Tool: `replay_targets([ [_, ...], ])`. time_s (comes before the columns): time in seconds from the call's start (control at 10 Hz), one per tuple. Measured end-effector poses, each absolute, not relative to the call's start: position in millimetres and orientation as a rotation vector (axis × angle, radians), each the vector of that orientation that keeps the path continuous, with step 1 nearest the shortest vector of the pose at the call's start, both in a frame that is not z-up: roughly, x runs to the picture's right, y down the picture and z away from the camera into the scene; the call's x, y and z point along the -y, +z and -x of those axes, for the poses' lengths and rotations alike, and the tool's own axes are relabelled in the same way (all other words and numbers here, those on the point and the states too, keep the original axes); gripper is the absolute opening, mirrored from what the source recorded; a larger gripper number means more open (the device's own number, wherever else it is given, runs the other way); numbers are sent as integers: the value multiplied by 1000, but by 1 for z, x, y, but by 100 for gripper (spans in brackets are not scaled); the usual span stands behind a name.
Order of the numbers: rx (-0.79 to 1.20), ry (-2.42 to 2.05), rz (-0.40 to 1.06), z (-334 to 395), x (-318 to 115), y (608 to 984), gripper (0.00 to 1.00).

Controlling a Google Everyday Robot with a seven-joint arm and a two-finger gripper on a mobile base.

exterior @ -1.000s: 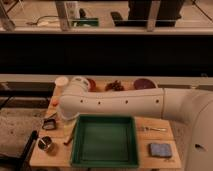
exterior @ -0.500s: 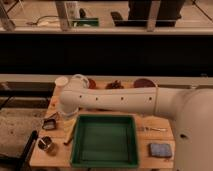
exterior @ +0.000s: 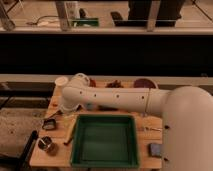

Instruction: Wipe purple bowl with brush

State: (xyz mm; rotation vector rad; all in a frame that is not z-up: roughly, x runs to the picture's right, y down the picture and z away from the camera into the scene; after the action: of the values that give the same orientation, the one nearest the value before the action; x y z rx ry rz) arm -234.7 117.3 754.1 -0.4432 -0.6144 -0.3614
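The purple bowl (exterior: 145,84) stands at the back right of the wooden table, partly hidden behind my white arm. The brush lies at the table's left. Its squarish dark head (exterior: 49,124) has a pale edge, and its slim black handle runs up and right towards my arm. My gripper (exterior: 61,113) is at the left end of the arm, well above the table, at the upper end of the brush handle. It is far left of the purple bowl.
A green tray (exterior: 76,145) fills the table's front middle. A white cup (exterior: 61,81) and a reddish object (exterior: 115,84) stand at the back. A metal cup (exterior: 48,145) sits front left, a blue pad (exterior: 155,148) front right, and a small metal utensil (exterior: 150,129) right of the tray.
My arm has shifted slightly, and its near part now fills more of the right side. The brush head stays in the same spot.
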Motion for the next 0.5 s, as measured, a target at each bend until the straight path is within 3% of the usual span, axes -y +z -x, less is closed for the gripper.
replay_targets([
  [0.5, 659, -358, 403, 273, -97, 782, 80],
])
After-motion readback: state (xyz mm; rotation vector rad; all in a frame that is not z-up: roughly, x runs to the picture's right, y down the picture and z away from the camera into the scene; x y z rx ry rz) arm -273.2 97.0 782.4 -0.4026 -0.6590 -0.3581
